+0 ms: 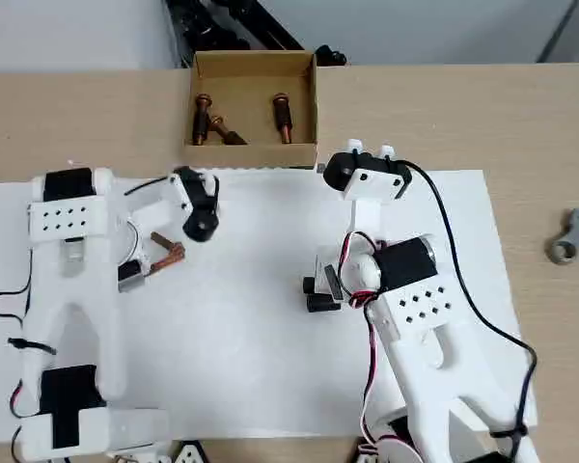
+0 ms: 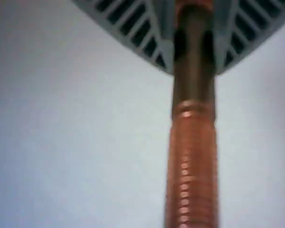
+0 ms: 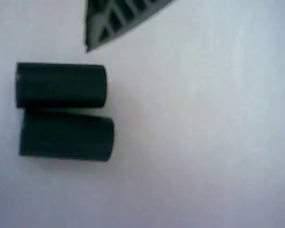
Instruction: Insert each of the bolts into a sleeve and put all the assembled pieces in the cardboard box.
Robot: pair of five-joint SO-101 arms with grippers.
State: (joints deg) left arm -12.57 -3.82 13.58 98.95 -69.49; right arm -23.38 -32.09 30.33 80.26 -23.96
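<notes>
On the left side of the high view, the left pincer (image 2: 194,52) was clenched on a copper bolt (image 2: 192,156). The smooth brown part of the bolt sat between the jaws and the shiny part with the screw lines stuck out past them. In the high view that bolt (image 1: 169,257) was just above the white sheet (image 1: 241,367), left of the middle. Near the middle of the frame, a little to the right, two black sleeves (image 1: 316,286) (image 1: 322,303) lay on the sheet. They were side by side and touching along their long sides. The right pincer (image 1: 330,280) was just beside them, and one grey finger (image 3: 118,19) showed close to the nearer sleeve (image 3: 61,85) without touching it. I could not tell if that pincer was clenched or released. The cardboard box (image 1: 254,60) stood at the top middle of the frame, on the wooden table (image 1: 521,116) at the edge of the sheet. Three copper pieces (image 1: 202,119) (image 1: 227,132) (image 1: 283,116) lay inside it. A small grey metal part (image 1: 569,238) lay on the table at the far right, well apart from the rest
</notes>
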